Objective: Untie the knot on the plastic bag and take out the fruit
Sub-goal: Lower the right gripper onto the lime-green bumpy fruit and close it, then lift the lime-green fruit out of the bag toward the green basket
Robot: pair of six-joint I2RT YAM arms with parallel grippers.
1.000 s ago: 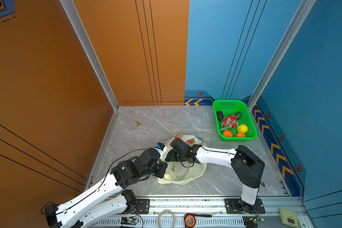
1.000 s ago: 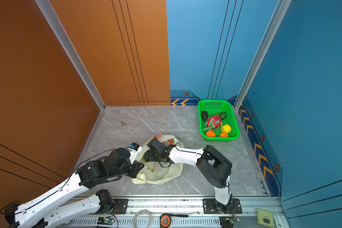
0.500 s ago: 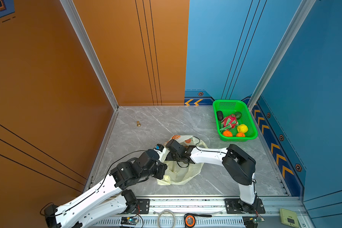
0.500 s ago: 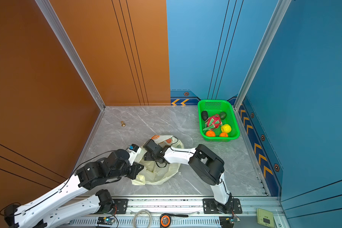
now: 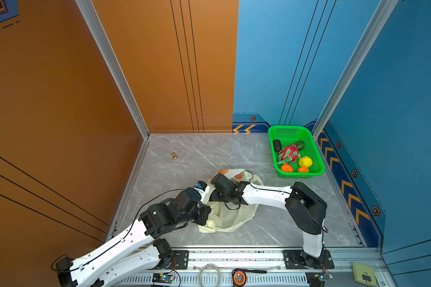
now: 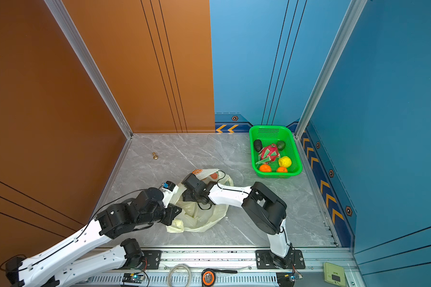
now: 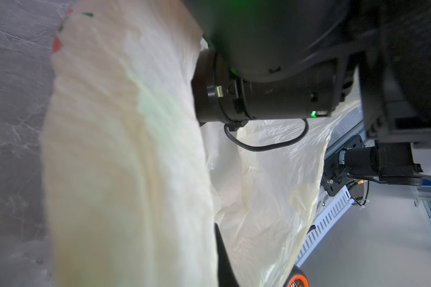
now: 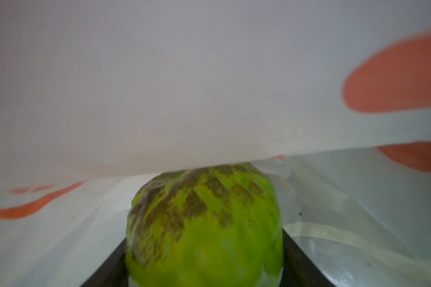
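The pale yellow plastic bag [image 5: 230, 218] [image 6: 202, 220] lies crumpled on the grey floor near the front. My left gripper [image 5: 207, 216] [image 6: 176, 214] is shut on its near left edge, and the film [image 7: 125, 161] fills the left wrist view. My right gripper [image 8: 204, 251] reaches inside the bag from the right. Its dark fingers [image 8: 299, 263] press both sides of a round green fruit [image 8: 204, 218] with brown patches. In both top views the bag and wrist hide that fruit. The knot does not show.
A green basket [image 5: 292, 128] [image 6: 271, 127] at the back right holds a dragon fruit [image 5: 289, 153], a lemon [image 5: 305, 162], two oranges and dark avocados. A small brass figure [image 5: 174, 156] stands at the back left. A tape measure [image 5: 238, 277] lies on the front rail.
My right gripper pushed further left into the bag, then came back slightly to the right, and its jaws narrowed onto the green fruit. The left gripper kept its hold on the bag.
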